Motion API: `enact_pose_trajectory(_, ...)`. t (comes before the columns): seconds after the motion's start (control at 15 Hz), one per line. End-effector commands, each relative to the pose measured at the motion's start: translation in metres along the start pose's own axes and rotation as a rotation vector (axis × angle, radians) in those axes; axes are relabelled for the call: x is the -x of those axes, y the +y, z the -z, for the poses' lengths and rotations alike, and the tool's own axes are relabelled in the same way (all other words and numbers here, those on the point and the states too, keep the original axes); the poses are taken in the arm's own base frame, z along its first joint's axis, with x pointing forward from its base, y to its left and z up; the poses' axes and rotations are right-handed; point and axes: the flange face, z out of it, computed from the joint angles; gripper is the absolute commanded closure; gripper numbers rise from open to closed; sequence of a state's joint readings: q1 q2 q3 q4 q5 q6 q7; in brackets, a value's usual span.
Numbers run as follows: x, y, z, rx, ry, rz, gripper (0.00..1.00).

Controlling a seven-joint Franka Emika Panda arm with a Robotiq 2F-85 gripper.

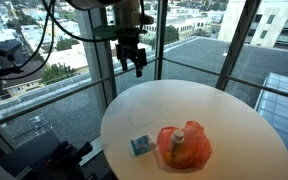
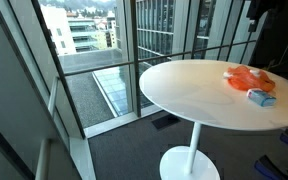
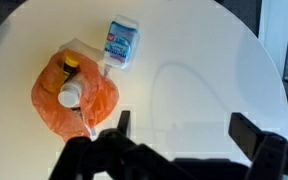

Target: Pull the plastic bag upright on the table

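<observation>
The orange-red plastic bag (image 1: 183, 146) lies on the round white table (image 1: 224, 110) near its front edge, with a pale bottle showing inside. It shows too in an exterior view (image 2: 247, 78) and in the wrist view (image 3: 74, 95), left of centre. My gripper (image 1: 134, 62) hangs high above the table's far edge, well apart from the bag. In the wrist view its fingers (image 3: 181, 128) are spread wide and hold nothing. In an exterior view the gripper (image 2: 256, 10) is only partly in frame at the top.
A small flat blue packet (image 1: 140, 146) lies on the table just beside the bag; it also shows in the wrist view (image 3: 122, 42) and in an exterior view (image 2: 262, 96). Glass walls and railings stand behind the table. The table rests on a single white pedestal (image 2: 191, 150).
</observation>
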State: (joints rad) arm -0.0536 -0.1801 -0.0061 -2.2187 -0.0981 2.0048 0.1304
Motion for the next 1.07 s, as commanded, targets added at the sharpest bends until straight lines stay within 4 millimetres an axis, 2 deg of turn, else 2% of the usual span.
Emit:
enact_pose_trajectory(0.0, -0.016, 0.035, 0.002, 0.027, 0.040, -0.109, 0.00)
enact_pose_trajectory(0.2, -0.020, 0.064, -0.003, 0.026, 0.050, -0.194, 0.00)
enact_pose_trajectory(0.33, -0.020, 0.075, 0.000, 0.016, 0.057, -0.228, 0.00)
enact_pose_trajectory(0.4, -0.012, 0.068, -0.007, 0.005, 0.039, -0.186, 0.00)
enact_pose_trajectory(1.0, -0.016, 0.069, -0.006, 0.003, 0.051, -0.211, 0.00)
